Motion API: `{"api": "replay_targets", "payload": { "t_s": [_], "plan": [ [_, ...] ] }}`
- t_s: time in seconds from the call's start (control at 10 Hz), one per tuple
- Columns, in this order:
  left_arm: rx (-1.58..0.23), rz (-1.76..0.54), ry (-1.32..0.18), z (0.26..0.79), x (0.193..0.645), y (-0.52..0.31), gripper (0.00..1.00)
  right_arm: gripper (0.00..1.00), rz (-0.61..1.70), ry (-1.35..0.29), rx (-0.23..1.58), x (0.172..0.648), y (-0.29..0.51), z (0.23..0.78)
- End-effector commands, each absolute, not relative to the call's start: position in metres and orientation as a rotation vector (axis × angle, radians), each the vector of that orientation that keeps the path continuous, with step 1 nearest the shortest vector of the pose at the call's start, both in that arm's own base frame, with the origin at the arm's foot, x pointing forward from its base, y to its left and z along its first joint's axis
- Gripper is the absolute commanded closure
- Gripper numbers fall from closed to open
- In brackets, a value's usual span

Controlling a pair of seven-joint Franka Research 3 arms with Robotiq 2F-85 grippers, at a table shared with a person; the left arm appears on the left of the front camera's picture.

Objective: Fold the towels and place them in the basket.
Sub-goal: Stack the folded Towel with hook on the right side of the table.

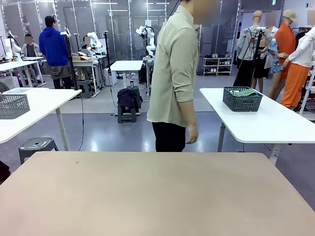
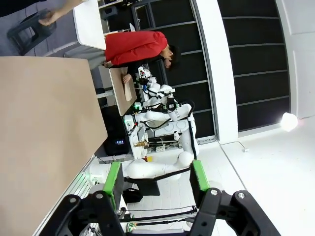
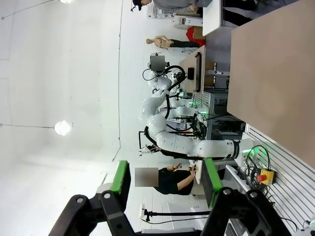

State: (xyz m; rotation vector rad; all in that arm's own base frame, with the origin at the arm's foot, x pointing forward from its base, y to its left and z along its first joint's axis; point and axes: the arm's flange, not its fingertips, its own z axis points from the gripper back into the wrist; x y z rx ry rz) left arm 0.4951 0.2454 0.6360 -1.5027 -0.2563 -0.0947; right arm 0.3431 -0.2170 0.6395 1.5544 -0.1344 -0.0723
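Observation:
The dark wire-mesh basket [image 1: 242,100] stands on a white table [image 1: 266,123] at the far right, beyond my tan table [image 1: 157,196]. A greenish towel [image 1: 244,92] lies bunched inside it. A person [image 1: 174,78] in a pale green shirt stands at the far edge of the tan table, turned towards that basket, one hand [image 1: 192,133] hanging down. My left gripper [image 2: 156,177] is open with nothing between its green pads, held off the side of the tan table [image 2: 44,128]. My right gripper [image 3: 165,179] is open too and holds nothing, also away from the table [image 3: 275,73].
A paler grey mesh basket [image 1: 12,105] sits on another white table [image 1: 34,110] at the left, with a grey stool [image 1: 37,146] below it. Other people and tables are farther back in the room.

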Motion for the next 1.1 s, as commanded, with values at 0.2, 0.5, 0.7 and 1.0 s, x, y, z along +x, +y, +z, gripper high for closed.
{"api": "replay_targets", "payload": {
  "t_s": [0.2,0.5,0.7,1.0],
  "plan": [
    [-1.510,-0.093,-0.262,0.6361,0.4945,0.2467,0.30,0.26,-0.085,-0.144,1.551,0.3406,-0.2211,0.6395],
    [-1.510,-0.093,-0.262,0.6361,0.4945,0.2467,0.30,0.26,-0.085,-0.144,1.551,0.3406,-0.2211,0.6395],
    [-1.510,-0.093,-0.262,0.6361,0.4945,0.2467,0.30,0.26,-0.085,-0.144,1.551,0.3406,-0.2211,0.6395],
    [-1.510,-0.093,-0.262,0.6361,0.4945,0.2467,0.30,0.26,-0.085,-0.144,1.551,0.3406,-0.2211,0.6395]
  ]
}}
